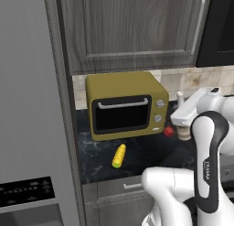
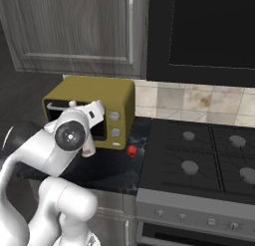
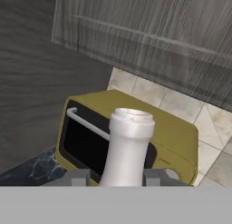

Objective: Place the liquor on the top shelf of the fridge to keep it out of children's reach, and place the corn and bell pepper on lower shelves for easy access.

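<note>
Dark marbled counter (image 1: 98, 158) — bears a yellow toaster oven (image 1: 124, 105) against a beige tiled backsplash (image 2: 199, 103), under dark wood-grain cabinets (image 1: 132, 28). Corn (image 1: 119, 156) lies on the counter in front of the oven; bell pepper (image 1: 169, 131) sits by the oven's right corner. Fridge (image 1: 32, 115), door closed, stands left of the counter; black stove (image 2: 199, 165) to the right. Gripper (image 3: 121, 178) — jaws pinching the liquor (image 3: 127, 146), held upright above the counter, right of the oven

toaster oven (image 1: 125, 105): yellow, door shut, on dark counter (image 1: 146, 152)
cabinets (image 1: 132, 28): dark wood-grain, above
stove (image 2: 199, 165): black, right of counter
backsplash (image 2: 199, 103): beige tile
</note>
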